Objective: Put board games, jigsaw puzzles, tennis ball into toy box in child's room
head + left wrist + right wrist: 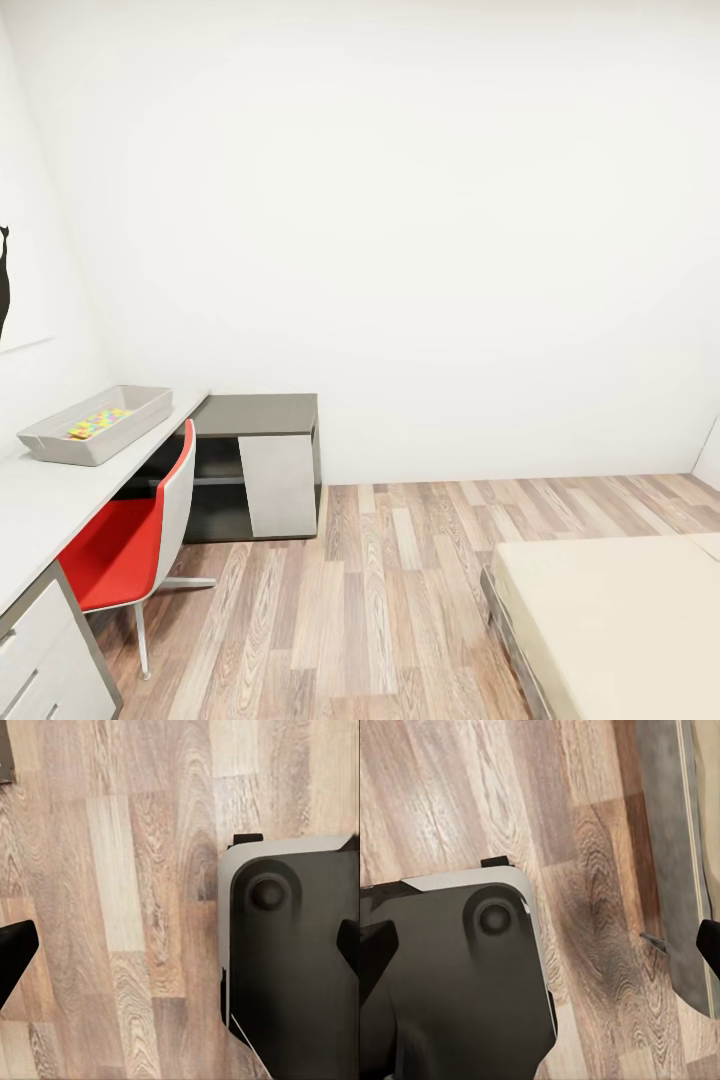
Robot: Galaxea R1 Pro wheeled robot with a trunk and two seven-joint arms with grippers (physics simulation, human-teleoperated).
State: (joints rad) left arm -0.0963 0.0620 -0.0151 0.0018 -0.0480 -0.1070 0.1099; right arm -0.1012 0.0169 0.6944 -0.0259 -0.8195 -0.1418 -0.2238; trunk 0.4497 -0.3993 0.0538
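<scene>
While the robot looks across the room, toy box sits on the table by the wall, a jigsaw puzzle lying flat inside it; bed corner bare. Left gripper and right gripper both spread wide, empty, pointing down at the wood floor beside the robot base. Puzzle likely thin, light, stiffish; best pinched at an edge. No readable writing or brands anywhere.
</scene>
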